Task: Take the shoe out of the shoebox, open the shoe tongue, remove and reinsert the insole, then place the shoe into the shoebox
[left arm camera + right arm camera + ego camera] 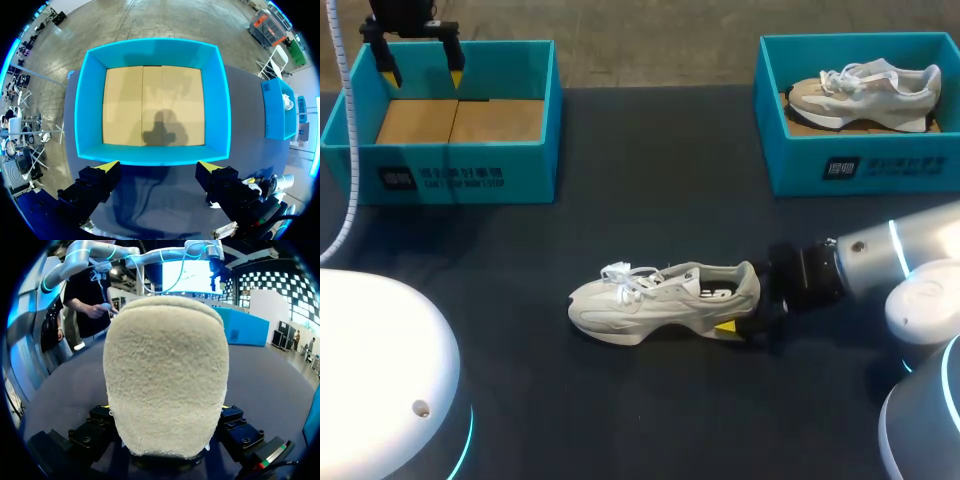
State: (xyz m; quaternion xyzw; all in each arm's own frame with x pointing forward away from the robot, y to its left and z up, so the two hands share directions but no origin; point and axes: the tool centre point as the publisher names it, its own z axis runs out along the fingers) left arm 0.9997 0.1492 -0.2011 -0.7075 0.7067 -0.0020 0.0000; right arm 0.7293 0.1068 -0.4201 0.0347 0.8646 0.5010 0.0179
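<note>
A pale grey-white shoe (660,300) lies on its sole in the middle of the dark table, toe to the left and heel to the right. My right gripper (745,300) comes in from the right and stands around the heel. In the right wrist view the fuzzy heel (165,370) fills the space just ahead of the gripper (165,412) and hides any contact. My left gripper (420,70) hangs open over the near wall of the empty teal shoebox (440,180) at the back left, nothing between its yellow tips (107,166). The box's (150,156) cardboard floor is bare.
A second teal shoebox (860,165) at the back right holds another pale shoe (865,90); its corner (275,107) shows in the left wrist view. Dark tabletop lies between the boxes and around the middle shoe.
</note>
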